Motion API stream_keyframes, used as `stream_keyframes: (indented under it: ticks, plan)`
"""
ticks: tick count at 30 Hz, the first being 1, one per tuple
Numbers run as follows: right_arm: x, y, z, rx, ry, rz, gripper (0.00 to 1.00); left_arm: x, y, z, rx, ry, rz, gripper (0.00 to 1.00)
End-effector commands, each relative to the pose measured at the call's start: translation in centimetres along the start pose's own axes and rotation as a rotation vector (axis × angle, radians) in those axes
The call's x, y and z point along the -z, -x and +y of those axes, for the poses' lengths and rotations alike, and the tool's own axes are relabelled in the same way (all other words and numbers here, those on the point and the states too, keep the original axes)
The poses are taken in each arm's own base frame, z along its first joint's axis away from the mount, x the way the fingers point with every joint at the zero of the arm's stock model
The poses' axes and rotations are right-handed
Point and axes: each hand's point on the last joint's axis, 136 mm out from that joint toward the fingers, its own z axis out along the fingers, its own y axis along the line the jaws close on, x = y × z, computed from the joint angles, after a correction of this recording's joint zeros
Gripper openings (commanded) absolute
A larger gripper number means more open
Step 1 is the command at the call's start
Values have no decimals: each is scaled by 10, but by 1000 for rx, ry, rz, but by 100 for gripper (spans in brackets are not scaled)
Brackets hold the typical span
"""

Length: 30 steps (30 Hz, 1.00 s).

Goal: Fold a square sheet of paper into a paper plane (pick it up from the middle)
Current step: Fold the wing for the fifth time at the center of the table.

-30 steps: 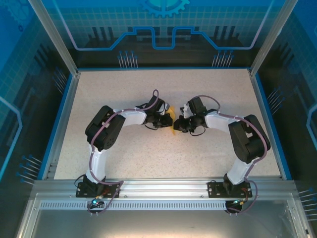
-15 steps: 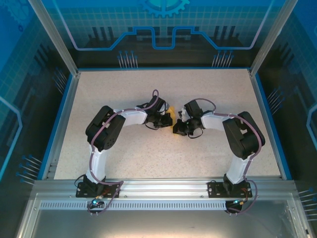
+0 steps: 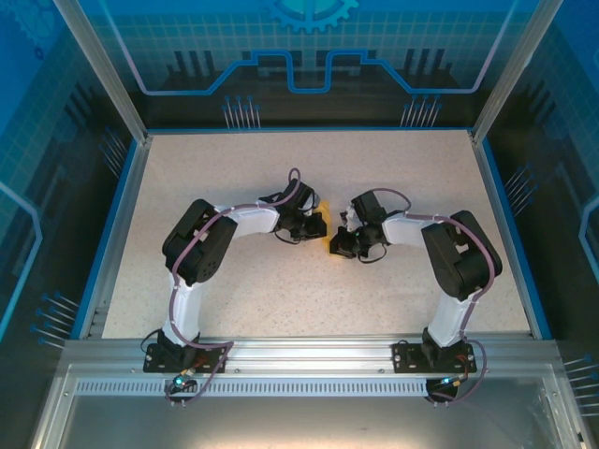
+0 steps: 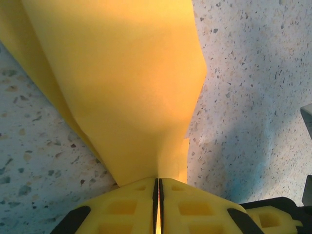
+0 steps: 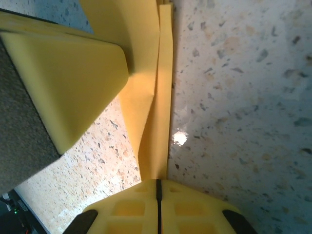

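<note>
Left gripper (image 4: 157, 187) is clamping its yellow pads together on the near edge of the folded paper (image 4: 126, 87), with only a hairline seam showing between the pads. Right gripper (image 5: 157, 187) is doing the same, its jaws pressed together on a narrow end of the same orange-yellow sheet. From the left jaws the paper is widening and running straight away from them over the speckled table (image 4: 253, 73), one side edge bulging out. From the right jaws it is running as a slim creased strip, long axis straight ahead, and a yellow padded finger (image 5: 68, 83) of the other gripper is touching it farther out. From above, both grippers are meeting mid-table with the paper between them.
</note>
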Motion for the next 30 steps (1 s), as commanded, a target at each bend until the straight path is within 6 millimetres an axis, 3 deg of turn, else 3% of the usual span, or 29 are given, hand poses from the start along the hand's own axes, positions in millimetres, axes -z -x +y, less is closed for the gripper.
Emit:
stream_keyframes:
  ticks: [1, 5, 17, 30]
  plan:
    - [22, 8, 16, 27, 50, -63, 8, -8, -1, 12, 29, 51, 16, 13]
    - [29, 11, 27, 65, 75, -87, 8, -15, -8, 23, 53, 82, 40, 12]
    - [0, 15, 26, 73, 64, -48, 11, -16, -11, 27, 68, 104, 55, 12]
    - [-6, 10, -8, -21, 10, -37, 10, -15, -9, 27, 63, 110, 55, 11]
